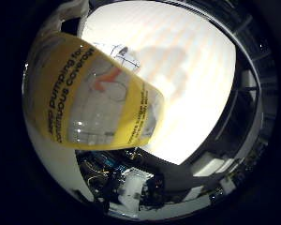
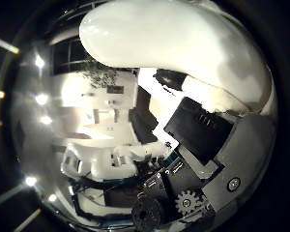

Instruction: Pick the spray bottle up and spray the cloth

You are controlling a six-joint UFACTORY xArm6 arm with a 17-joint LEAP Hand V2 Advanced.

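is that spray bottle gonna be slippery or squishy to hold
Probably a bit slippery: the spray bottle has a glossy yellow label and a smooth rounded white body. It looks like rigid plastic, so likely stiff rather than squishy. Its weight can't be judged, since no liquid level shows.

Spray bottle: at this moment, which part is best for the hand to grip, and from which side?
Grip the spray bottle round its labelled yellow body, coming from the side so the fingers wrap the curve. That rounded body fills much of the little finger side view, so it already lies close to the palm. The hand shows only in part; whether it has closed on the bottle cannot be told.
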